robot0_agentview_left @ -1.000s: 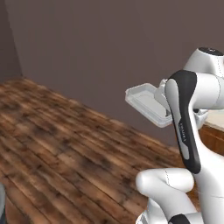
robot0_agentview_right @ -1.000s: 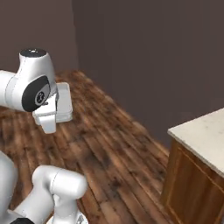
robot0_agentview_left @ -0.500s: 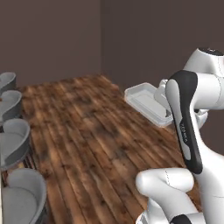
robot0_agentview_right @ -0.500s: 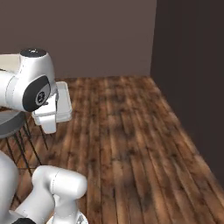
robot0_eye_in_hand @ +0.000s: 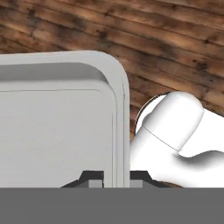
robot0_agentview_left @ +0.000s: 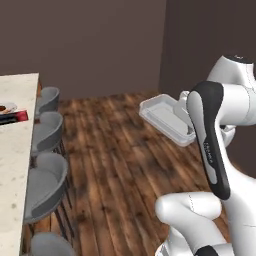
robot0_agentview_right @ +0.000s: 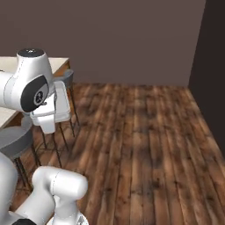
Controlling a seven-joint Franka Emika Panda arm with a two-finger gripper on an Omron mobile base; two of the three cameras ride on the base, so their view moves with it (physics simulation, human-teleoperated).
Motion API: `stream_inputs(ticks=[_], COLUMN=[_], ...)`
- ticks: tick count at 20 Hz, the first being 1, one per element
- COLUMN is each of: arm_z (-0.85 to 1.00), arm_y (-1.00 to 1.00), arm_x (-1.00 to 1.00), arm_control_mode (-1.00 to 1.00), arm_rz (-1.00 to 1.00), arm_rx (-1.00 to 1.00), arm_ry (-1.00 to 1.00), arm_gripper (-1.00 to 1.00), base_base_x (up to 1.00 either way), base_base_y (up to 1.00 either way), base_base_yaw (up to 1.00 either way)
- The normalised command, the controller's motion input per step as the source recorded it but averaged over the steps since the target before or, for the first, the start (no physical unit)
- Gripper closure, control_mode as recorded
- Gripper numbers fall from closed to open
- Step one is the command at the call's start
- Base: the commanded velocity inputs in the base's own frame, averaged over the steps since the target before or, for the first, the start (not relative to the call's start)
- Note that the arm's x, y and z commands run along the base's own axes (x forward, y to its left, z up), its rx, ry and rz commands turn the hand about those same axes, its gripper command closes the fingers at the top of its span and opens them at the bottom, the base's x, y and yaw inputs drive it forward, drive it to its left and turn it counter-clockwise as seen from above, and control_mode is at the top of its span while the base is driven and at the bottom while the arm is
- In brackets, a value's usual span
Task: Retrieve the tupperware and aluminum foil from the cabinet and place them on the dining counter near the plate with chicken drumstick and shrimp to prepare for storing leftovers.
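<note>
Swinging round with the base: both base views are now taking in the dining counter (robot0_agentview_left: pixel 15 165) and a row of grey stools (robot0_agentview_left: pixel 46 180) that were out of sight half a second ago, while the tupperware (robot0_agentview_left: pixel 167 118) is keeping its place against the arm

Item 1 — gripper (robot0_eye_in_hand: pixel 113 178): jaws are pinching shut on one rim of the tupperware (robot0_eye_in_hand: pixel 57 122), one finger tip showing on each side of the wall

Item 2 — tupperware (robot0_agentview_right: pixel 56 110): hanging off the jaws by its edge, riding in the air above the wooden floor (robot0_agentview_right: pixel 145 145), well apart from the counter. Likely handling: light, fairly stiff plastic, smooth and probably slippery; a grip on a thin rim is letting the far end lever against the fingers, so a hold near the middle of a long side looks safest. Contents: nothing is showing inside, the tray floor is lying bare

Item 3 — aluminum foil (robot0_agentview_left: pixel 13 117): far beyond the jaws, lying on the dining counter's far end, red end showing

Item 4 — plate (robot0_agentview_left: pixel 6 107): just behind the foil box, something dark is sitting on it, too small to name
</note>
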Motion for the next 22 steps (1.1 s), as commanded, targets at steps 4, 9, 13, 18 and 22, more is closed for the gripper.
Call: stream_inputs(ticks=[4, 9, 13, 18, 22], arm_z=[0.0, 0.0, 0.0, 0.0, 0.0], arm_y=[0.0, 0.0, 0.0, 0.0, 0.0], arm_x=[0.0, 0.0, 0.0, 0.0, 0.0], arm_control_mode=[1.0, 1.0, 1.0, 1.0, 1.0], arm_rz=[0.0, 0.0, 0.0, 0.0, 0.0], arm_rx=[0.0, 0.0, 0.0, 0.0, 0.0], arm_ry=[0.0, 0.0, 0.0, 0.0, 0.0], arm_gripper=[1.0, 1.0, 1.0, 1.0, 1.0], base_base_x=[1.0, 1.0, 1.0, 1.0, 1.0], base_base_y=[-0.55, -0.52, -0.71, -0.54, -0.14], base_base_yaw=[0.15, 0.16, 0.2, 0.29, 0.5])
